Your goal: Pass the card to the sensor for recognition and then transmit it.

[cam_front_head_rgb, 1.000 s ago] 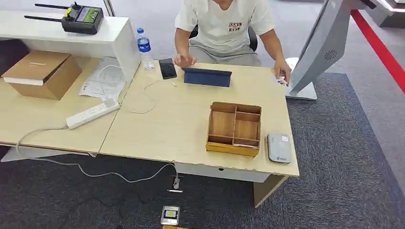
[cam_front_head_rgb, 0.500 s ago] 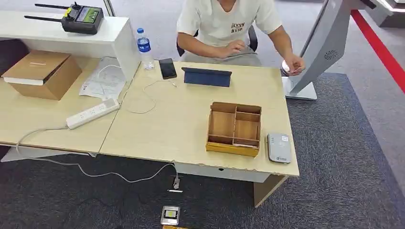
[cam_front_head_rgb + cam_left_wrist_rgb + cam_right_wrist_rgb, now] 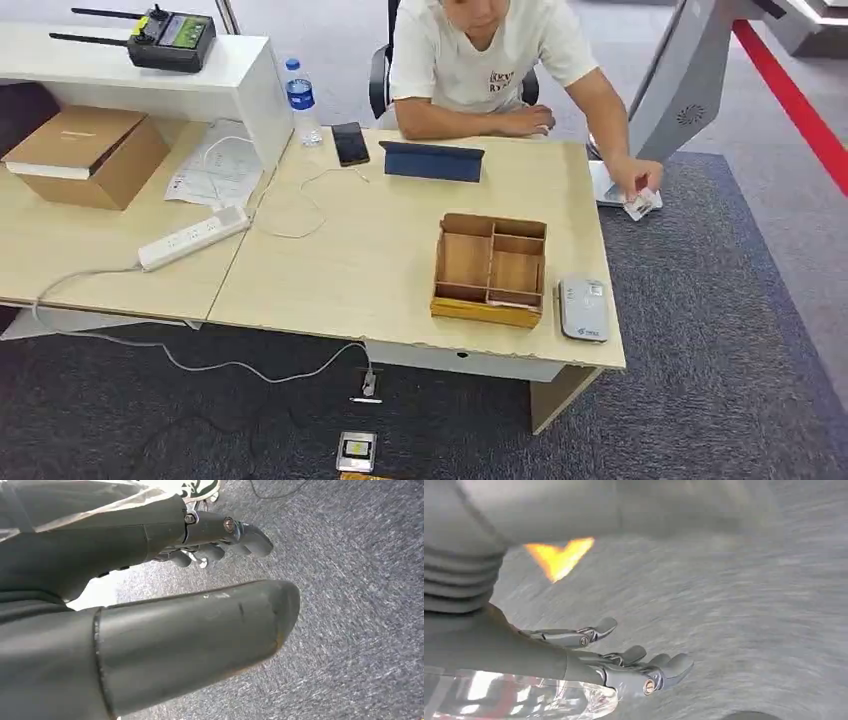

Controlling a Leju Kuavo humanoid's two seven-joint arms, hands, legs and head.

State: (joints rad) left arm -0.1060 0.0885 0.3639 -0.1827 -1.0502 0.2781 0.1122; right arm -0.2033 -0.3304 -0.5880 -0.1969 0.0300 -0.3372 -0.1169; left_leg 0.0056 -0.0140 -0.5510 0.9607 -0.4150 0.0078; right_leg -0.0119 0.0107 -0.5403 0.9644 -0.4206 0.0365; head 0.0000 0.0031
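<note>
Presently, stock as follows. Card (image 3: 640, 204): right of frame, pinched in a person's hand (image 3: 632, 181) just off the table (image 3: 380, 260) edge, beside the kiosk base (image 3: 612, 190). Sensor (image 3: 584, 309): lower right on the table, beside the wooden tray (image 3: 490, 270). My left hand (image 3: 220, 545): fingers loosely curled, holding nothing, over carpet. My right hand (image 3: 624, 660): fingers spread, empty. Step, as I judge: none begun. Next needs my right hand raised to take the card.
</note>
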